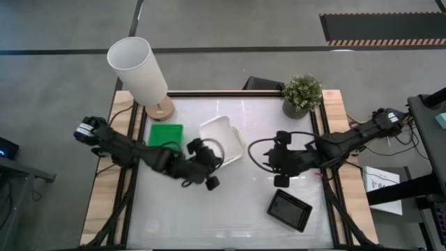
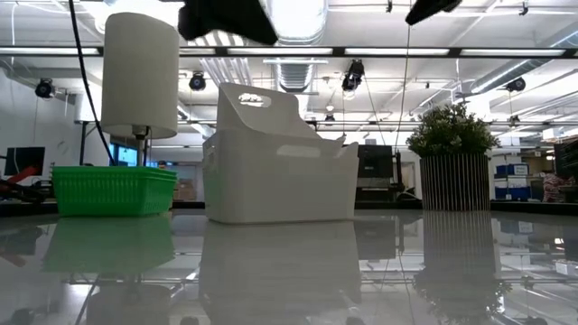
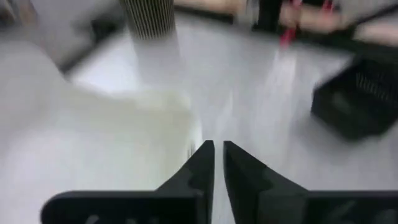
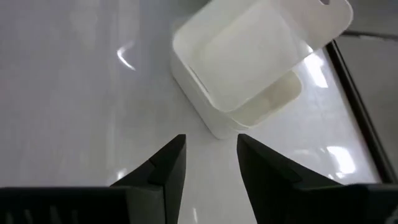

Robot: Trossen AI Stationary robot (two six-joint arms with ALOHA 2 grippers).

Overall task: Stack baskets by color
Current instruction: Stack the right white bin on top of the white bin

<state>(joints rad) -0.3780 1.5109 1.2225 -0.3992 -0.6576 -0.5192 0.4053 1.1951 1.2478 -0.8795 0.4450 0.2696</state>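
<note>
A green basket [image 1: 166,134] stands on the table at the left, near the lamp. To its right stands a white basket [image 1: 221,139] with another white one [image 4: 261,46] tilted in it, one end raised above the rim [image 2: 257,104]. A black basket [image 1: 289,209] sits toward the near right. My left gripper [image 1: 211,178] hovers just near of the white baskets, shut on nothing [image 3: 217,155]. My right gripper [image 1: 277,167] hangs to their right, open and empty [image 4: 211,149], above bare table.
A white lampshade [image 1: 138,68] on a wooden foot stands at the far left corner. A potted plant [image 1: 301,96] stands at the far right. Bare tabletop [image 1: 230,209] lies along the near side, between the arms and left of the black basket.
</note>
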